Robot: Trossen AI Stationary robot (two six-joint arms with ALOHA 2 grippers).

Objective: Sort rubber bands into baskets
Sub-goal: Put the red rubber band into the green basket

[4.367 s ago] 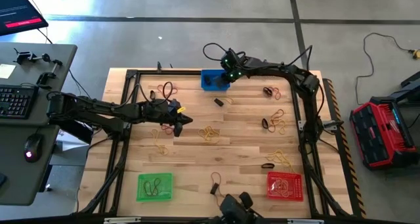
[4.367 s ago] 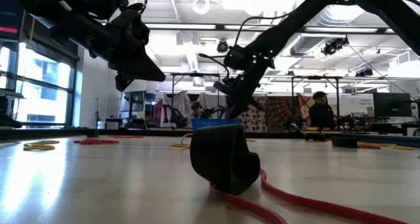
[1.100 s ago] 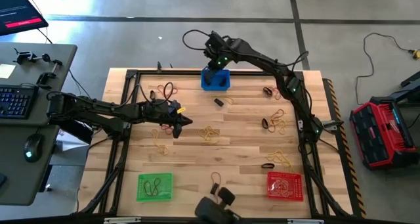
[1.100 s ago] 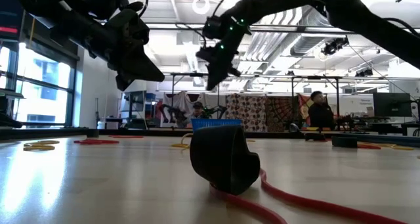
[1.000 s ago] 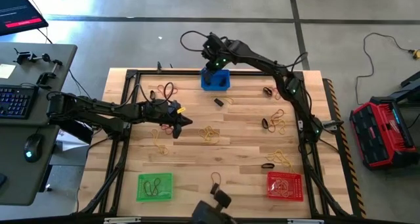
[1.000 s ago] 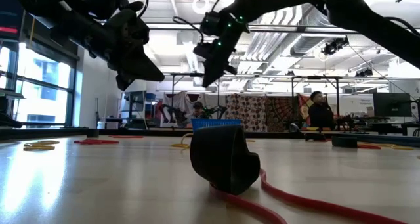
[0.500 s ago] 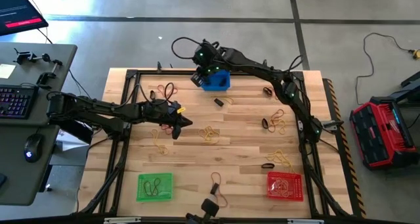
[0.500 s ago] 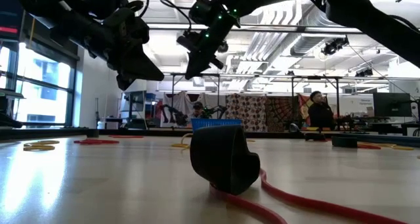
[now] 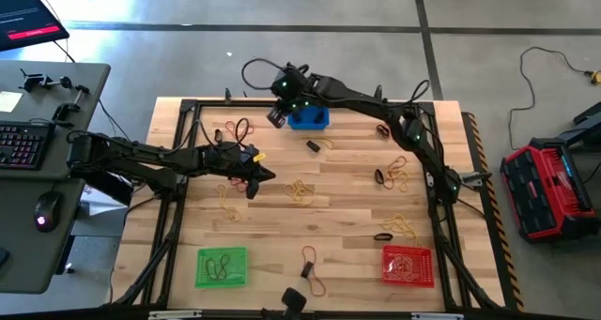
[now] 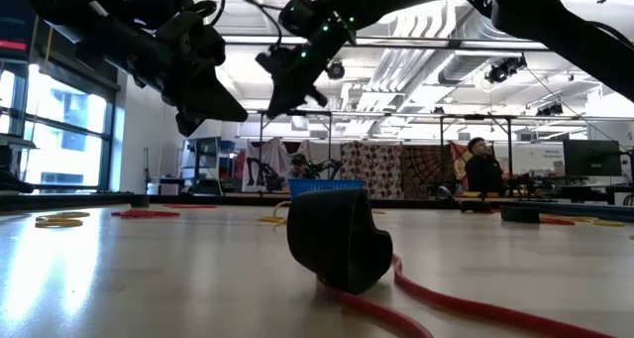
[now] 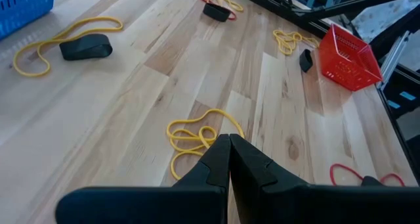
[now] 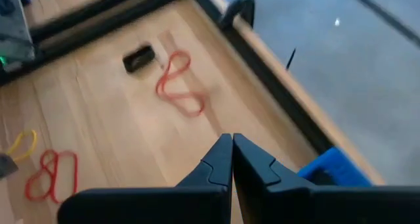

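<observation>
My right gripper (image 9: 274, 116), fingers together and empty, hangs just beside the blue basket (image 9: 308, 115) at the counter's (image 9: 347, 184) far edge. My left gripper (image 9: 260, 176), also closed, waits over mid-counter beside a yellow band tangle (image 9: 300, 190). Baskets: three, with green (image 9: 223, 267) and red (image 9: 408, 266) at the near edge. Rubber bands (image 9: 395, 170): roughly ten clusters scattered loose, plus some in the green basket.

Dark jointed arms (image 9: 141, 159) (green lights), looping cables
</observation>
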